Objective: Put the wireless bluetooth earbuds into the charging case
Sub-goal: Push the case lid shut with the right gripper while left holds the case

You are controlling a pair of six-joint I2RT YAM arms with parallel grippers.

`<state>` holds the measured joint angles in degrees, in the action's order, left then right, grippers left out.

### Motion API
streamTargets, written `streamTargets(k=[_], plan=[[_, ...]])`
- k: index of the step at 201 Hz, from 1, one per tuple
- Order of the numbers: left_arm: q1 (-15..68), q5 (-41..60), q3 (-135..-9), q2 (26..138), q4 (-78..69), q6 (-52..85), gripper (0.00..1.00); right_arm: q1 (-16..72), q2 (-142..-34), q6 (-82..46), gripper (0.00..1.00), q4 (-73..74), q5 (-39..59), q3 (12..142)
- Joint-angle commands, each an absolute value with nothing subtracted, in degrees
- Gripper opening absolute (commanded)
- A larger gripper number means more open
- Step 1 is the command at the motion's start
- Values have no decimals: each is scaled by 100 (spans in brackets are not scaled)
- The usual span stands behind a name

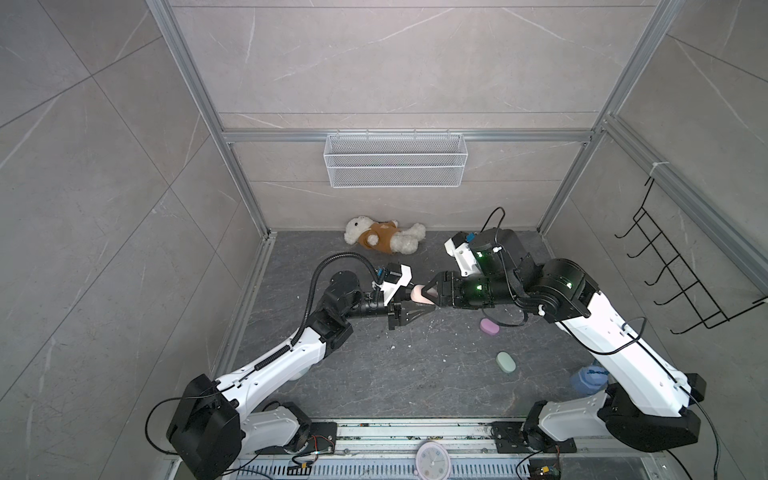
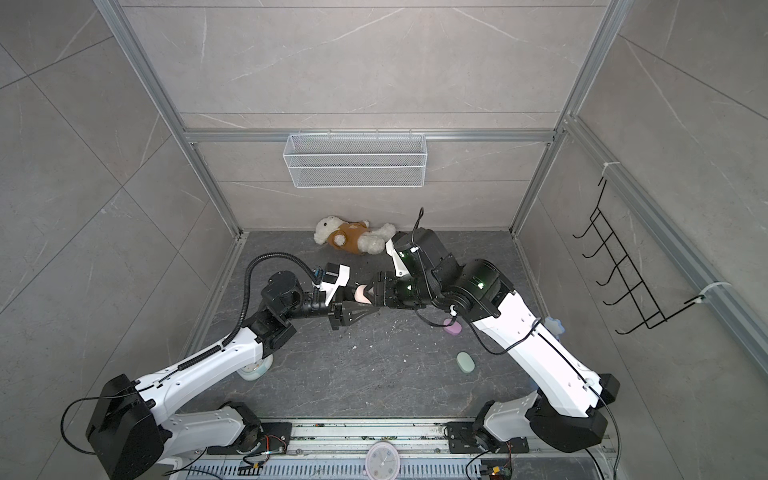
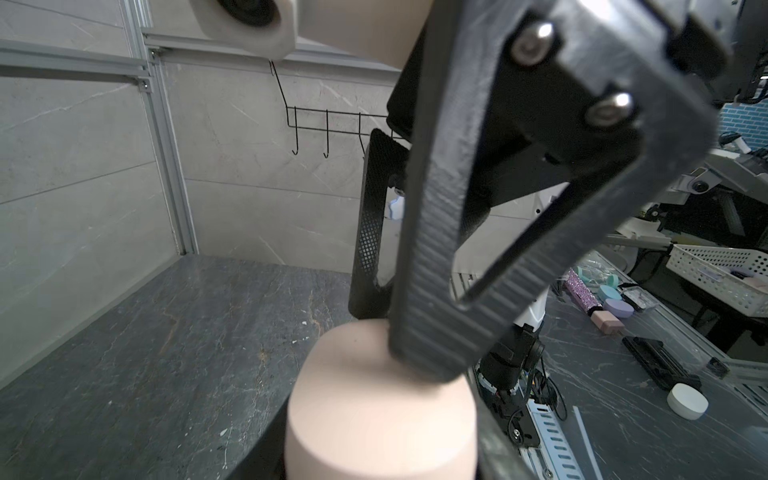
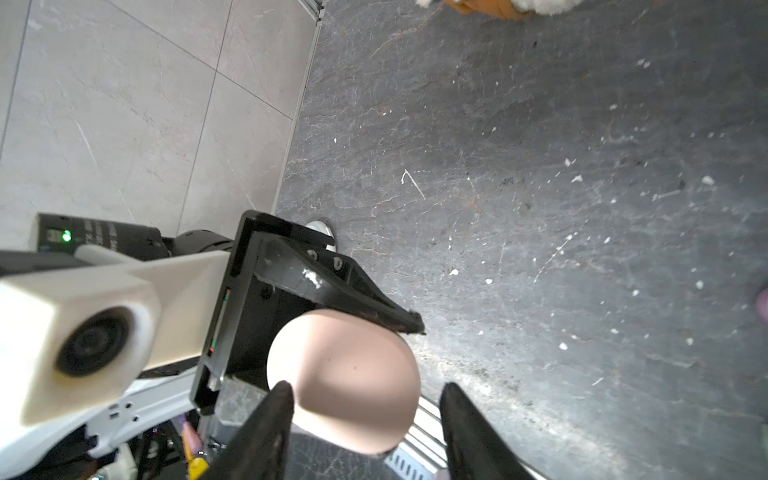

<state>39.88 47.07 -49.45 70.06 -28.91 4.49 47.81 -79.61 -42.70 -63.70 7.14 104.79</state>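
Smooth peach oval case (image 4: 345, 374) (matte), pinched by left fingers (image 4: 332, 286), right fingers (image 4: 266, 432) spread

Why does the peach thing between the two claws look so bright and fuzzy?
In both top views the peach case glows, nearly washed out; in the left wrist view it is too close and blurred; in the right wrist view its edges are soft, while the speckled tabletop behind is sharp.

Grey tiled walls (image 1: 395, 62), dark stone floor (image 1: 374, 374)
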Motion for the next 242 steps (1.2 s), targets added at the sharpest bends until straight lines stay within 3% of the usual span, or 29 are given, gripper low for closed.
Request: streamTargets(k=[1,47,242], plan=[[3998,4709,-5365,6878,-1926,-180,15,4523,-7874,-4473,69,-6524,1003,10450],[4258,4415,-5730,6868,-579,-925,15,4316,-7799,-4640,77,-5932,1758,9864],[4293,4283,-5731,6833,-607,-1011,15,4310,-8102,-4755,79,-6172,1991,9589]])
